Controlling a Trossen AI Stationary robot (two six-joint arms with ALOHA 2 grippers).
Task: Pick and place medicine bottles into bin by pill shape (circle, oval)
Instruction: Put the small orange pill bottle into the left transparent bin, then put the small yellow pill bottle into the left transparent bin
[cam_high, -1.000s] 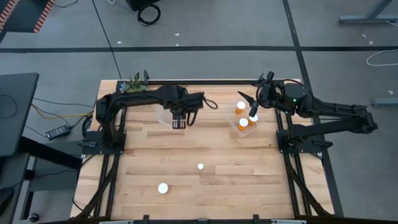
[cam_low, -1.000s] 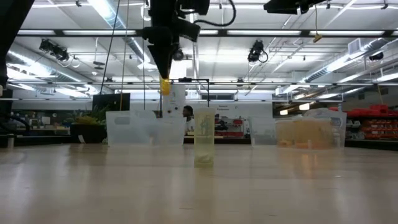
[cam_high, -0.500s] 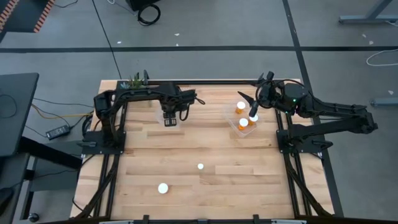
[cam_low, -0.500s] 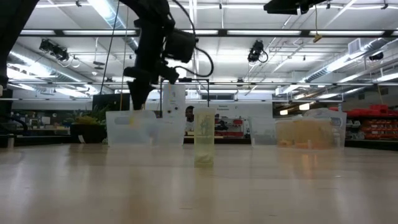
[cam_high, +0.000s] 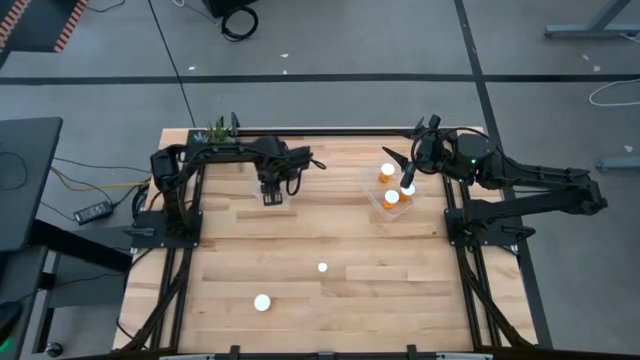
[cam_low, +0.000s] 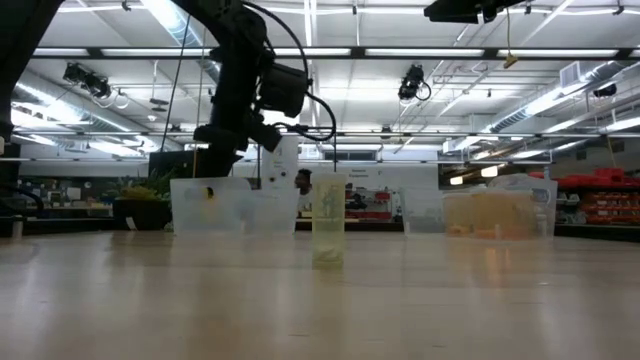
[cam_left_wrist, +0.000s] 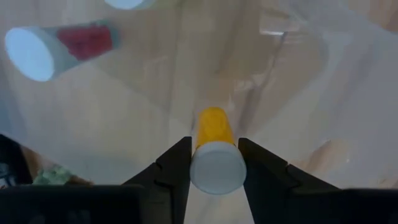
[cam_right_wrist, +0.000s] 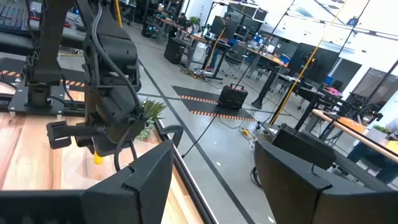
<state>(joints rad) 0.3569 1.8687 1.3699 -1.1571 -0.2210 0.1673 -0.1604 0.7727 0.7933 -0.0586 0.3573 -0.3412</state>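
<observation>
Orange bottle (cam_left_wrist: 213, 149) sits clamped cap-first in the left claw (cam_high: 271, 196), hanging over the clear bin (cam_left_wrist: 298, 56), likely for release; right claw (cam_right_wrist: 211, 180) waits agape, empty, above the other bin (cam_high: 385, 205).

Overhead, table-level, 2 wrist cams; bins probably shared.

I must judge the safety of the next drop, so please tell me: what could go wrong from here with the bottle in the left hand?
1. The left hand grips the orange bottle near its white cap, above the clear bin. A red-labelled bottle already lies inside; the released bottle may strike it and bounce.
2. The bin's walls are transparent and hard to see; a release close to a wall could send the bottle onto the table.
</observation>
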